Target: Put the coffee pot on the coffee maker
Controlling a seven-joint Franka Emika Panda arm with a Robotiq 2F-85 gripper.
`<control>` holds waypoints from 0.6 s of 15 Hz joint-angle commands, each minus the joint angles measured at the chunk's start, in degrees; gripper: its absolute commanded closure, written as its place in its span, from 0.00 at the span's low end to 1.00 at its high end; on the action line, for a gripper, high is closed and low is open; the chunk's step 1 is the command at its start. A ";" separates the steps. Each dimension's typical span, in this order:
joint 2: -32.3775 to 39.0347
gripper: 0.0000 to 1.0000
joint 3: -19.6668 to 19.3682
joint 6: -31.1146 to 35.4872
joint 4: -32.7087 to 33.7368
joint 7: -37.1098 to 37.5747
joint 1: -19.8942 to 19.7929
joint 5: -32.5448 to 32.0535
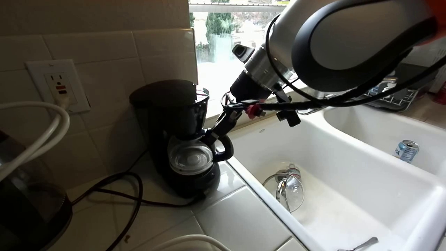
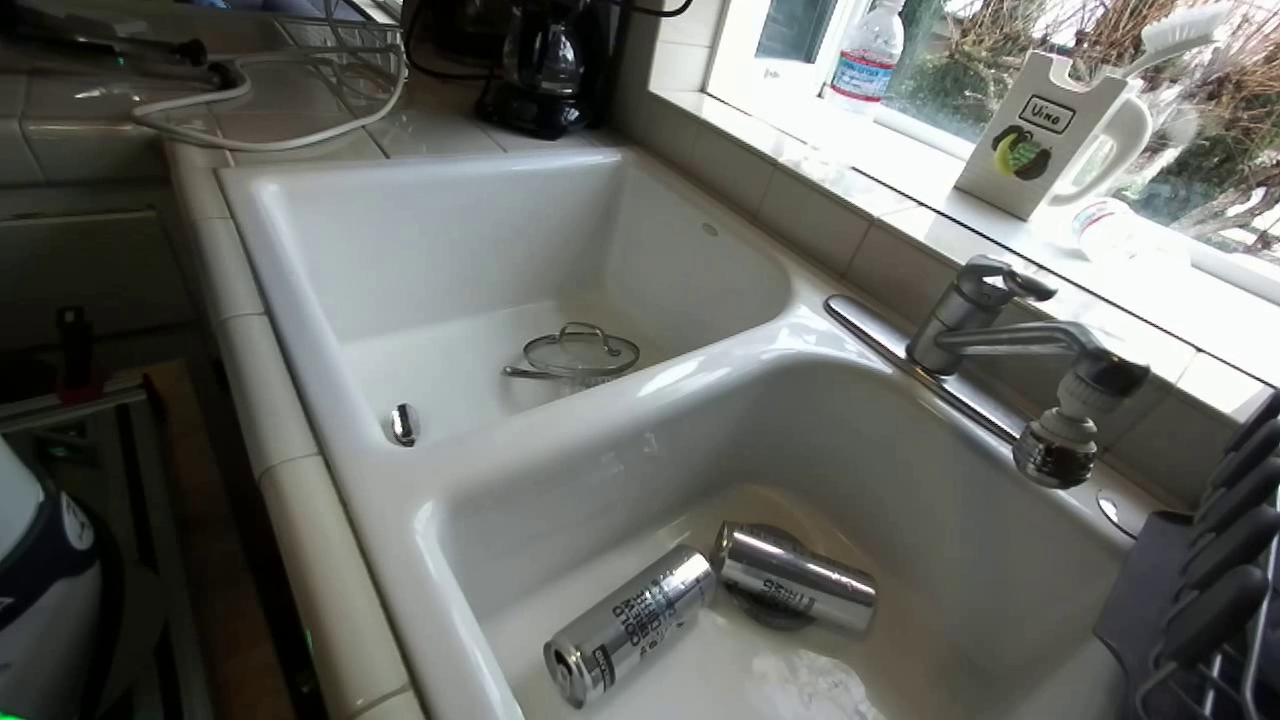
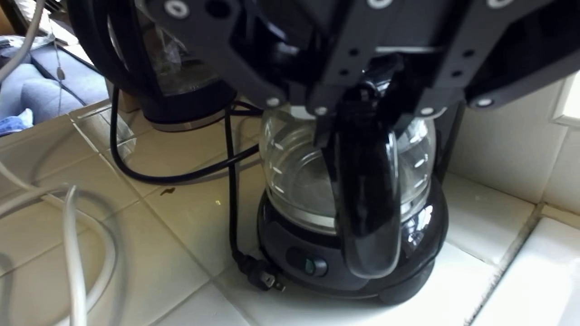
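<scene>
Clear glass with black trim: coffee pot, in the bay of the coffee maker. Rests on the machine base, below the cylindrical top. At the gripper: jaws in clamped position on the upper part of the black handle, one to each side. On the base front, left of the handle in the wrist view: green switch. On the tiled counter, just beside the base: loose plug of a black cord. Farther off on the same tiles: white cord and a dark, see-through vessel. In an exterior view, close to the machine: white double sink, with a glass lid in the far basin and two silver cans in the near basin.
</scene>
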 commanded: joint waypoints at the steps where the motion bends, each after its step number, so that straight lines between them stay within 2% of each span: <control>1: 3.06 0.93 0.41 0.12 2.32 4.12 -0.42 -3.90; 9: 6.01 0.93 0.32 0.94 4.10 8.75 0.10 -8.73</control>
